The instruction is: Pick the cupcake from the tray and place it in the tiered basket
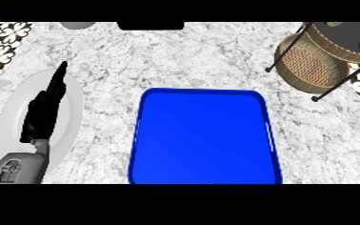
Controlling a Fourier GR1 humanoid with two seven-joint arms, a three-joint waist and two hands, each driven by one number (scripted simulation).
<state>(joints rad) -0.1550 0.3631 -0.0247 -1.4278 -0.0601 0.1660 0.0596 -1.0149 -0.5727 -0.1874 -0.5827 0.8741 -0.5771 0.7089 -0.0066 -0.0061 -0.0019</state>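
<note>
Blue tray (204, 138) at lower edge, tiered basket (306, 64) upper right — well apart

No legible text, label, brand, number or sign. The blue tray (204, 138), the tiered basket (309, 64) and the marbled desk (175, 57) bear no readable marking.

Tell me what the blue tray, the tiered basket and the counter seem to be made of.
Blue tray: likely plastic, glossy; one even colour with a soft sheen and a rounded raised rim.
Tiered basket: woven wicker or rattan, matt tan, with the weave showing. It is held in thin black rods, probably metal.
Counter: marble-like stone, grey veins on white; polish unclear.
</note>
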